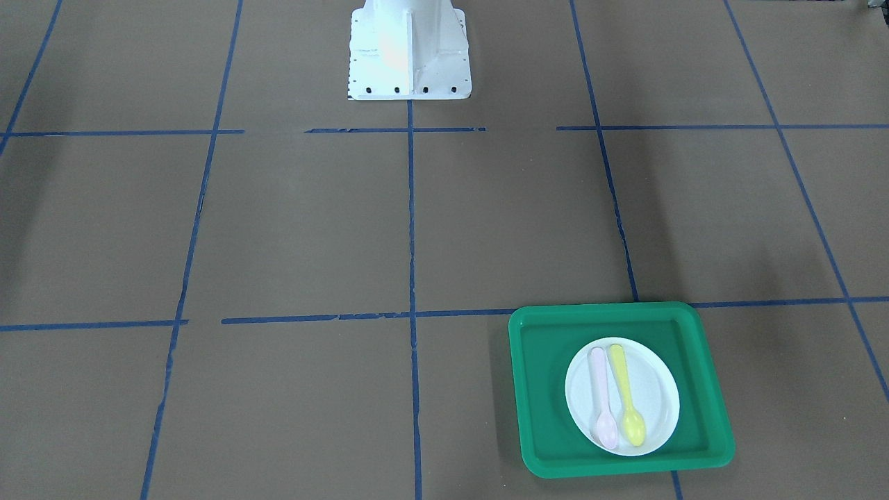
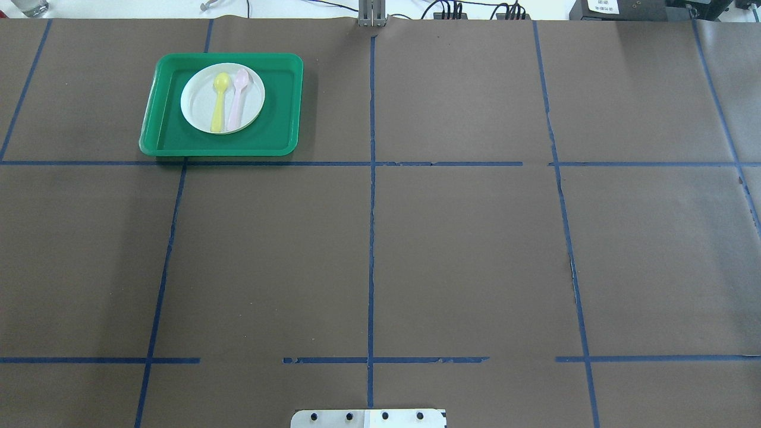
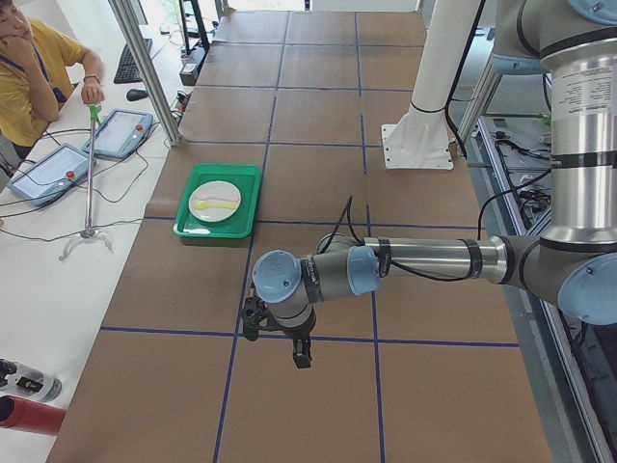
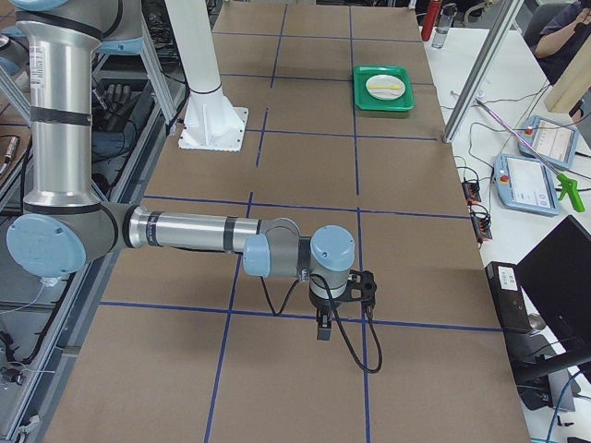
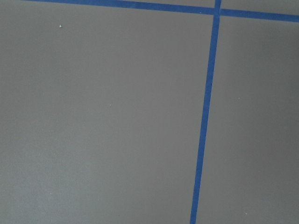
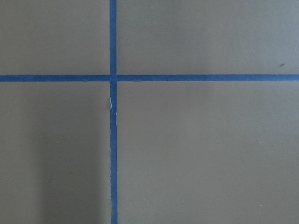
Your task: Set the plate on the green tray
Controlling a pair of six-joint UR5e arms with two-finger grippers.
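Showing the desk from the robot's left side across to its right. The green tray (image 2: 282,113) sits on the far left part of the desk, on the operators' side. Inside its rim, a little left of its middle, lies the white plate (image 2: 196,98), flat on the tray floor. On the plate lie a yellow spoon (image 2: 219,107) and, just to its right, a pink spoon (image 2: 237,101). The plate is round and has no long axis. The spoons lie roughly parallel, handles toward the robot and bowls away from it.

Judged from this layout, the plate is already on the tray and no placing step remains.

The left gripper (image 3: 302,359) hangs over bare desk, well apart from the tray. The tray lies to its right and farther out from the robot. The right gripper (image 4: 323,330) hangs over bare desk at the opposite end, much farther from the tray, so the left arm is the nearer one. Neither gripper appears in the overhead or front views, and both wrist views show only brown desk and blue tape lines. It cannot be told whether either pair of jaws is parted or closed, and no object is seen at either.
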